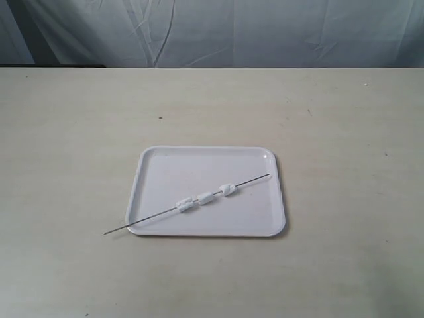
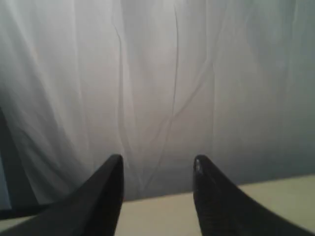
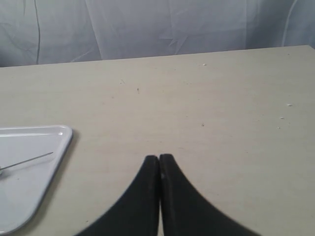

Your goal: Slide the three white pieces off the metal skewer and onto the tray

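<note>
A white tray [image 1: 156, 173] lies on the beige table, near its middle. A thin metal skewer [image 1: 252, 180] rests slantwise across it, its near-left end sticking out past the tray's rim. Three white pieces are threaded on it in a row: one [image 1: 185, 205], a second [image 1: 205, 197] and a third [image 1: 227, 189]. Neither arm shows in the exterior view. My left gripper [image 2: 158, 164] is open, empty, and faces the grey curtain over the table's far edge. My right gripper [image 3: 159, 158] is shut with nothing in it, held up away from the tray.
A wrinkled grey curtain [image 1: 218, 30] hangs behind the table's far edge. The beige tabletop [image 1: 344, 132] stretches wide around the tray on every side, marked only by a few small dark specks.
</note>
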